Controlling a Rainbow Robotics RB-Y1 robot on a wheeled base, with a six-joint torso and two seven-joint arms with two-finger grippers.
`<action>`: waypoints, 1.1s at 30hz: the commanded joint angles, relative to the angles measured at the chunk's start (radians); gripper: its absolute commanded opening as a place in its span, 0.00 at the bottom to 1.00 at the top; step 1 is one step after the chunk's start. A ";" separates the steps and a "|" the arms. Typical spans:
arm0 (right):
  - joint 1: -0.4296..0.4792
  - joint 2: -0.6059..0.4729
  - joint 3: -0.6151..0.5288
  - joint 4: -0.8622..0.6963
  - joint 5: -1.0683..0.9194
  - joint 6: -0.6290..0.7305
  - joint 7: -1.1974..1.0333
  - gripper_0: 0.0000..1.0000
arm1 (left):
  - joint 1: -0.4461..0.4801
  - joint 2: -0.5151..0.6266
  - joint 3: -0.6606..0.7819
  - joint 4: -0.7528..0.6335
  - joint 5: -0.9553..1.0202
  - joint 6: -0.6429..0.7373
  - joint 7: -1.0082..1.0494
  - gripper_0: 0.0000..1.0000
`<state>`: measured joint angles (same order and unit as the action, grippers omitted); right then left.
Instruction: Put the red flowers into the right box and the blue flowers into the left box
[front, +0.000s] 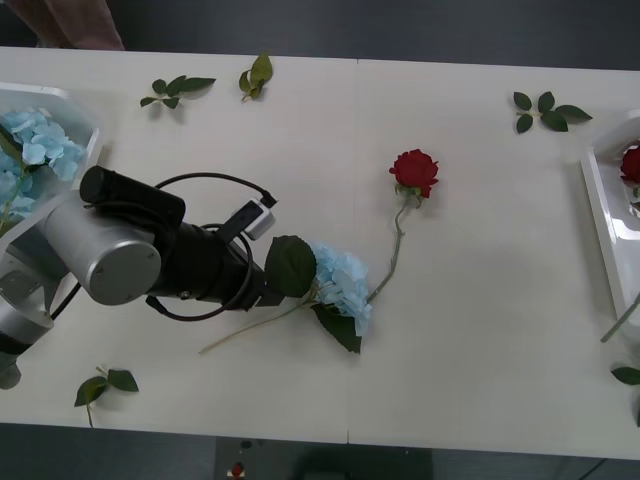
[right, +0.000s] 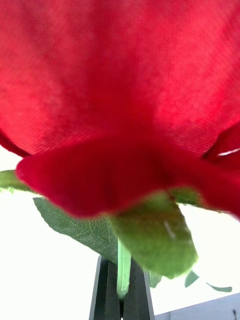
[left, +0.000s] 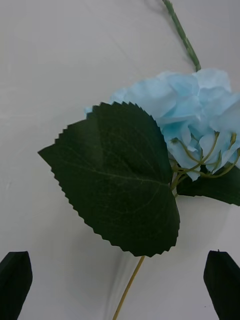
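left gripper (left: 120, 285) comes first: seen from the front, the left arm reaches across the table (front: 470, 330) toward a blue hydrangea (front: 342, 282) lying near the middle, its big dark leaf (front: 290, 266) right at the arm's tip. the left box (front: 88, 135) sits at the far left edge with blue flowers (front: 40, 140) already inside it. a loose red rose (front: 414, 171) lies on the table, its stem running down to meet the hydrangea head. the right box (front: 600, 215) is at the far right edge with a red bloom (front: 631, 163) showing in it. green leaf sprigs (front: 548, 110) are scattered around the table.

from the right wrist, the right gripper (right: 122, 295) has its black fingers (right: 102, 295) pinched together on the thin green stem of a held rose (right: 120, 100), the bloom hanging close above them with leaves beneath.

from the left wrist, the left gripper's black fingers (left: 15, 285) stand wide apart at the two corners, holding nothing, with the hydrangea's stem (left: 127, 287) running between them and the leaf and pale blue head just beyond.

as a judgement: the sorting looks well along. at least some blue flowers are boxed; one hydrangea and one rose remain on the table, and the rose in the right gripper's grip seems at or over its box, not yet let go.
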<state>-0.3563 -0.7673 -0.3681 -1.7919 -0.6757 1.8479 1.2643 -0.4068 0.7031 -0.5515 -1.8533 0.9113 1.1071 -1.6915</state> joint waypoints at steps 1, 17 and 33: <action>-0.042 -0.076 -0.054 0.114 0.011 -0.032 0.176 0.00 | -0.040 -0.031 -0.019 -0.035 -0.057 -0.007 0.007 1.00; -0.121 -0.187 -0.091 0.632 0.093 -0.475 0.503 0.00 | -0.047 -0.109 -0.160 -0.032 -0.273 -0.007 0.032 1.00; -0.121 -0.176 0.067 0.813 0.119 -0.751 0.498 0.00 | -0.092 -0.160 -0.262 0.039 -0.414 -0.007 0.081 1.00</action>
<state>-0.4596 -0.9171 -0.3031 -0.9785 -0.5724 1.1160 1.7370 -0.4533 0.5808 -0.8096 -1.8289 0.4975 1.1070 -1.6697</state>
